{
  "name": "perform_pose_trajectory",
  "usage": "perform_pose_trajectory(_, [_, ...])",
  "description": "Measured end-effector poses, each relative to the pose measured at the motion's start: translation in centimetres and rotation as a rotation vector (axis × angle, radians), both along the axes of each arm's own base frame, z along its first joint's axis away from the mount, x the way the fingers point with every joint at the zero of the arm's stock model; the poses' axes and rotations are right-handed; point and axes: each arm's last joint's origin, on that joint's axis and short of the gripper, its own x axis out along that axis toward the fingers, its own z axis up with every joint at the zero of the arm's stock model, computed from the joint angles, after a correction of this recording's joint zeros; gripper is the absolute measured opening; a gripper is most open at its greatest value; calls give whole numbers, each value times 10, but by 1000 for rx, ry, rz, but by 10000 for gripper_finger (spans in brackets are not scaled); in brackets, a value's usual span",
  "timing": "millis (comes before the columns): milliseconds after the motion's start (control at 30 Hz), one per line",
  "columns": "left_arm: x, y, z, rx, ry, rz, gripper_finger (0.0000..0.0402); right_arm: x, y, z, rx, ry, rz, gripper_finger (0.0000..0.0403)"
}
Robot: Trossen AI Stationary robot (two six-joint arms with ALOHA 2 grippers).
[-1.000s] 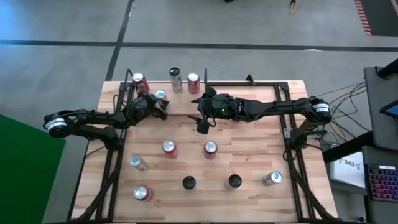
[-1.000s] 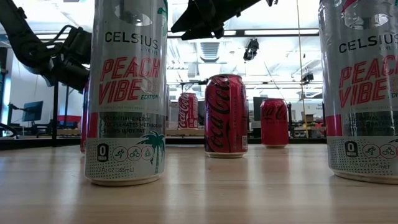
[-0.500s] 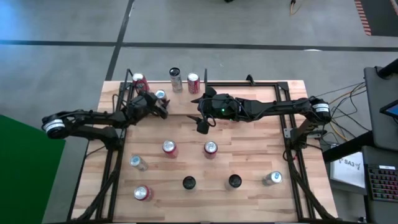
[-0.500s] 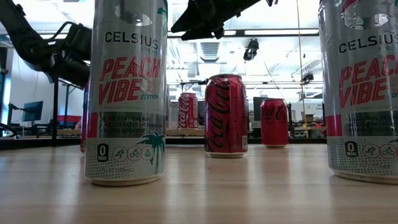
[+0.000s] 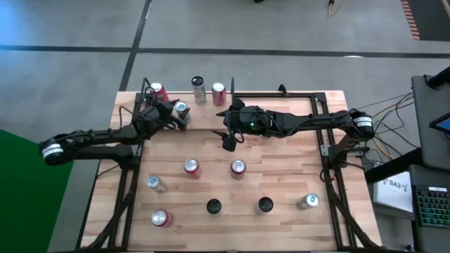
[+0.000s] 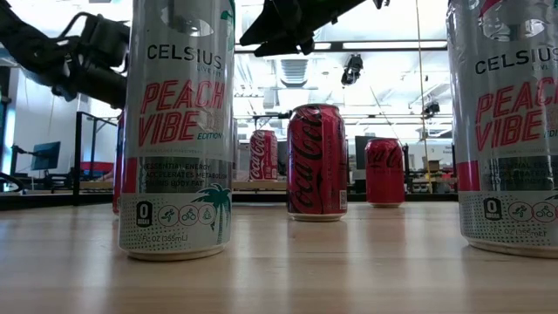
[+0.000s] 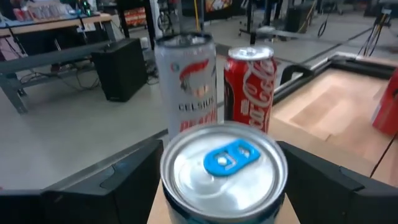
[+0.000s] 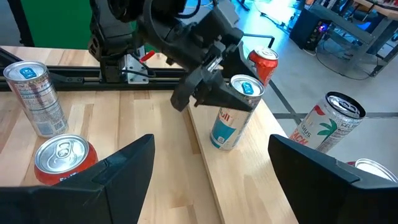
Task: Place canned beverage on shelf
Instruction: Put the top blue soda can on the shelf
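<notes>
A silver-and-blue can with a blue tab (image 5: pixel 181 108) is at the table's far left, with my left gripper (image 5: pixel 174 114) part open around it. It fills the left wrist view (image 7: pixel 222 168) and also shows in the right wrist view (image 8: pixel 233 115). It stands on the light wood shelf plank (image 8: pixel 227 186) along the far edge (image 5: pixel 209 105). On that plank stand a silver Celsius can (image 5: pixel 198 88) and two red cola cans (image 5: pixel 219 92), (image 5: pixel 156 91). My right gripper (image 5: pixel 228 140) hangs open above the table's middle, holding nothing. The low view hides the blue-tabbed can behind a near can. My left gripper has the can's top between its two fingers, one on each side. The fingers come nearly level from the table's left side. The can stands upright on the plank.
Several more cans stand on the table nearer the front: red ones (image 5: pixel 191 166), (image 5: pixel 238 166), (image 5: pixel 160 218), silver ones (image 5: pixel 156 184), (image 5: pixel 307 202), black ones (image 5: pixel 213 206), (image 5: pixel 264 204). Black frame rods (image 5: pixel 281 94) edge the far right.
My left gripper has risen, leaving the blue-tabbed can standing in place. My right arm has kept still.
</notes>
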Motion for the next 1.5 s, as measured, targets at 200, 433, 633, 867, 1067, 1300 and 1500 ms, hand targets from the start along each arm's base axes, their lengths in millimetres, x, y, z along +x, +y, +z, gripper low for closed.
perform_pose_trajectory(200, [-4, -5, 11, 31, -55, -27, 291, 0, 0, 0, -2, 0, 0, 304])
perform_pose_trajectory(433, [-9, -7, 23, 83, -96, -28, 291, 0, 0, 0, -3, -3, 1, 304])
perform_pose_trajectory(633, [-5, -7, 59, 108, -118, -55, 291, -1, 0, 3, -14, -7, 5, 304])
perform_pose_trajectory(867, [5, -14, 104, 37, 39, -160, 277, -8, 1, 13, -31, -27, 9, 304])
perform_pose_trajectory(1067, [2, -30, 121, -21, 147, -235, 213, -15, 1, 20, -41, -28, 13, 304])
perform_pose_trajectory(1300, [0, -45, 118, -132, 228, -294, 98, -16, 1, 21, -55, -24, 18, 304])
perform_pose_trajectory(1500, [0, -47, 101, -209, 339, -299, 7, -16, 1, 21, -55, -22, 18, 304])
